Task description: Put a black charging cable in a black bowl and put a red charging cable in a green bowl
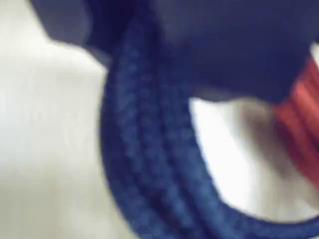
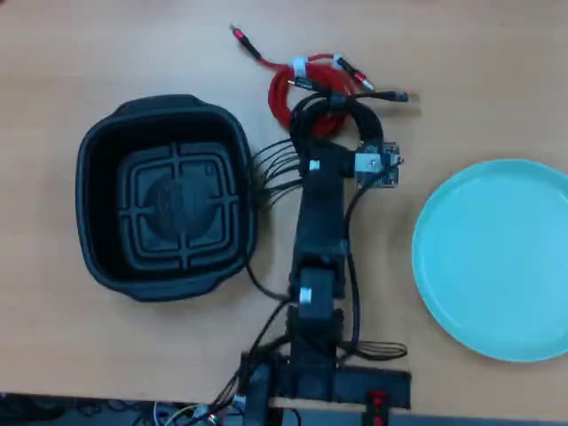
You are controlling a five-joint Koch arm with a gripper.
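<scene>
In the overhead view my gripper (image 2: 330, 133) reaches to the far side of the table and sits over the black charging cable (image 2: 353, 108), a coil that overlaps the red charging cable (image 2: 282, 93). The wrist view is blurred. It shows the black charging cable's braided loops (image 1: 149, 149) very close, with the red charging cable (image 1: 299, 119) at the right edge. The gripper's dark body fills the top of that view, and its jaws do not show apart. The black bowl (image 2: 89, 177) stands empty to the left of the arm. The green bowl (image 2: 497, 257) lies empty to the right.
The arm's base (image 2: 315, 373) is fixed at the table's near edge, with thin black wires (image 2: 271, 173) fanning out toward the black bowl. The red cable's plug ends (image 2: 240, 35) trail toward the far edge. Bare wooden table (image 2: 461, 71) surrounds the cables.
</scene>
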